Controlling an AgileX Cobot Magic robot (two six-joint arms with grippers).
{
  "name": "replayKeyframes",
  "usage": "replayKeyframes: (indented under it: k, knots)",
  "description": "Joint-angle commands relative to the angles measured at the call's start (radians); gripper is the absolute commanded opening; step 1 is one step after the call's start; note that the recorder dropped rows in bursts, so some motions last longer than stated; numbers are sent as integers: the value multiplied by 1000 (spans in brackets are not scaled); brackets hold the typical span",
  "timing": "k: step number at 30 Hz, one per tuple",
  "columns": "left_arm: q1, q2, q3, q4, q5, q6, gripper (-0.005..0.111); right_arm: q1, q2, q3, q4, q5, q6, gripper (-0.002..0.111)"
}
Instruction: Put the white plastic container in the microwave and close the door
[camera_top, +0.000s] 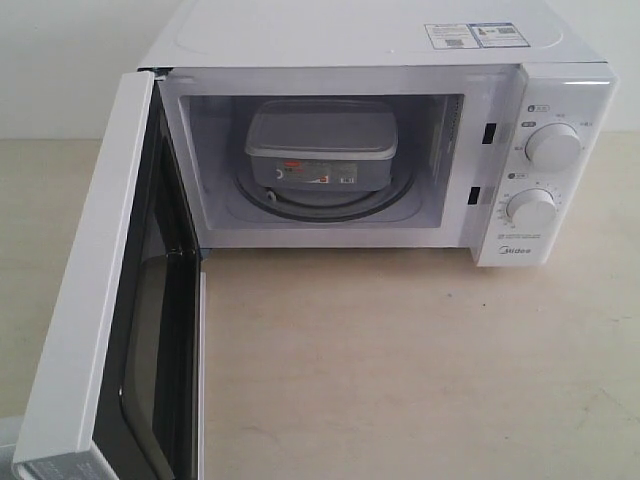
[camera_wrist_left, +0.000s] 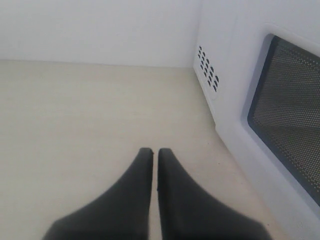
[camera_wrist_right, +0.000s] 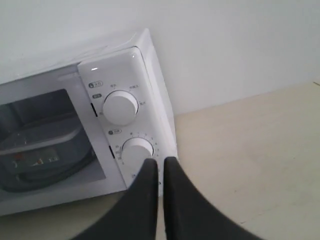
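White plastic container (camera_top: 320, 150) inside microwave (camera_top: 350, 35), door (camera_top: 88, 300) wide open, left gripper (camera_wrist_left: 155, 150), right gripper (camera_wrist_right: 161, 160) clenched

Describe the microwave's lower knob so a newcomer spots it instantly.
The white Midea microwave stands on the table, door swung open at left. Its control panel sits right of the cavity, with two round white knobs stacked. The lower knob is ringed by tick marks, just above the Midea logo; the upper knob has markings around it too.
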Motion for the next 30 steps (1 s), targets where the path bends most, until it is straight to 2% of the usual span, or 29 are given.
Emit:
replayKeyframes:
  k: [1, 5, 8, 13, 18, 30]
  knots:
    - [-7, -3, 3, -4, -3, 1, 4, -7, -2, 4, 4, 75, -23, 0]
    - [-7, -3, 3, -4, -3, 1, 4, -7, -25, 4, -74, 194, 16, 0]
    - [-7, -3, 3, -4, -3, 1, 4, -7, -25, 4, -263, 278, 225, 0]
    - [-7, -3, 3, -4, -3, 1, 4, -7, -25, 4, -509, 258, 465, 0]
    - [-7, -3, 3, -4, -3, 1, 4, -7, -25, 4, -674, 245, 596, 0]
    - [-7, -3, 3, -4, -3, 1, 4, -7, -25, 4, -706, 241, 678, 0]
